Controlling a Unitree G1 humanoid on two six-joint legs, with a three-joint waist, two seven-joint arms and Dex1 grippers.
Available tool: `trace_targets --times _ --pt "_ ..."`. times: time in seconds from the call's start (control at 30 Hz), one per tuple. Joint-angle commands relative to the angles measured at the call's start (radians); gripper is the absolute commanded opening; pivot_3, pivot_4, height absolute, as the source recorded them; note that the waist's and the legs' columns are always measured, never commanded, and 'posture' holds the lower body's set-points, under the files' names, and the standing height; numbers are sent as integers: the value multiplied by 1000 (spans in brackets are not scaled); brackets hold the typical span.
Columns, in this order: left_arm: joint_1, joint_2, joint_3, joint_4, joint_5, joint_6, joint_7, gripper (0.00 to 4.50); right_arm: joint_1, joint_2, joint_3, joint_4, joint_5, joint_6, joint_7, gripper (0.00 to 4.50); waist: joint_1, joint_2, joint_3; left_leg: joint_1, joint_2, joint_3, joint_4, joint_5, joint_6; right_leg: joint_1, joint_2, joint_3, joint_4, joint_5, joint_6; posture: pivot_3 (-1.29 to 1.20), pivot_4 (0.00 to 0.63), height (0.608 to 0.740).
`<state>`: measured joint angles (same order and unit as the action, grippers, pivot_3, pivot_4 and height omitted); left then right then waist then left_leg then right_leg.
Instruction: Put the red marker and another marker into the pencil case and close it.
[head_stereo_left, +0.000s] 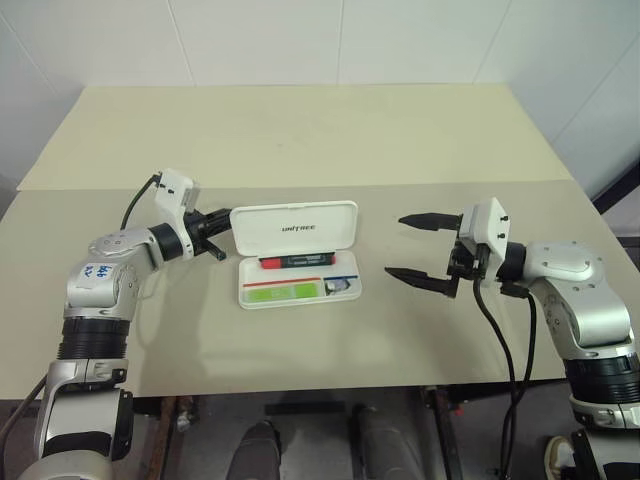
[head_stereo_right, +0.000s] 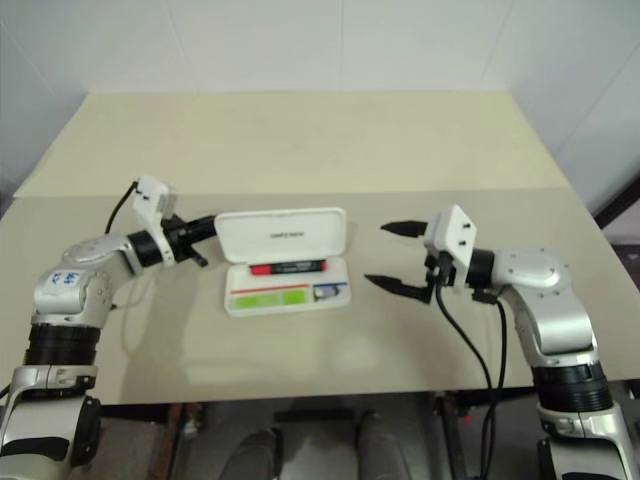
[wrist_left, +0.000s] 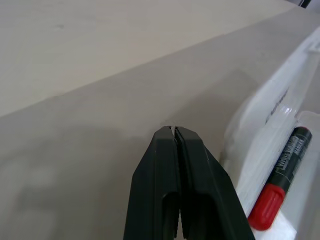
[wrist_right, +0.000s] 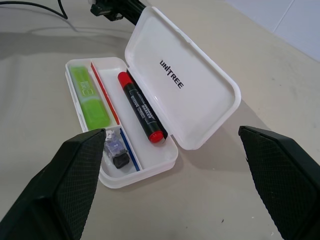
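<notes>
A: From the head camera, where does everything sit around the pencil case (head_stereo_left: 298, 278)?

B: The case lies open on the beige table (head_stereo_left: 300, 140), its lid (head_stereo_left: 294, 229) standing up along the far side. Inside, the red marker (head_stereo_left: 296, 261) lies in the compartment nearest the lid, red cap toward the robot's left. The green highlighter (head_stereo_left: 284, 291) lies in the near compartment, on the left part of it. A small dark object (head_stereo_left: 338, 287) sits in the little compartment at the case's right end.

A: And the claws?

B: The left gripper (head_stereo_left: 214, 236) is beside the lid's left edge, fingers pressed together on nothing. Whether it touches the lid I cannot tell. The right gripper (head_stereo_left: 418, 246) hangs well to the right of the case, spread wide and empty.

A: The left wrist camera?

B: Its two black fingers (wrist_left: 160, 190) are closed against each other. The case is just beside them, with the lid's edge and the red marker (wrist_left: 280, 180) visible.

A: The right wrist camera?

B: Its two fingers (wrist_right: 65, 185) stand far apart with the case (wrist_right: 165, 159) between them, farther off. The marker (wrist_right: 141, 107) lies against the hinge side, the highlighter (wrist_right: 89, 97) in the outer compartment, a red stripe (wrist_right: 105, 94) between them. The left gripper (wrist_right: 125, 7) shows behind the lid's far corner.
</notes>
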<state>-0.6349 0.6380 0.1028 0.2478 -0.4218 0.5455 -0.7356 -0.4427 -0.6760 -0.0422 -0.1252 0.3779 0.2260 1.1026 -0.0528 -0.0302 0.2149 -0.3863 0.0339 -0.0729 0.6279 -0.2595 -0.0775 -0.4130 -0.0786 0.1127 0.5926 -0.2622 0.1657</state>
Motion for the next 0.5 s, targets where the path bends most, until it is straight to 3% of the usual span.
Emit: trace_targets --times 0.03,0.23,0.5 --pt "-12 33 14 -43 -16 -23 -86 19 12 -1 -13 -45 20 -2 -15 4500 0 0 0 0 0 0 0 0 0 0 0 0 0 0 0 0 150 740" --pt "40 106 34 -102 -45 -116 -296 19 30 4 -12 -58 23 -3 -30 4500 -1 0 0 0 0 0 0 0 0 0 0 0 -1 0 0 0 150 740" --pt "60 161 -47 -127 2 -209 -483 19 35 14 -6 -56 20 -11 -38 4500 0 0 0 0 0 0 0 0 0 0 0 0 0 0 -1 0 150 740"
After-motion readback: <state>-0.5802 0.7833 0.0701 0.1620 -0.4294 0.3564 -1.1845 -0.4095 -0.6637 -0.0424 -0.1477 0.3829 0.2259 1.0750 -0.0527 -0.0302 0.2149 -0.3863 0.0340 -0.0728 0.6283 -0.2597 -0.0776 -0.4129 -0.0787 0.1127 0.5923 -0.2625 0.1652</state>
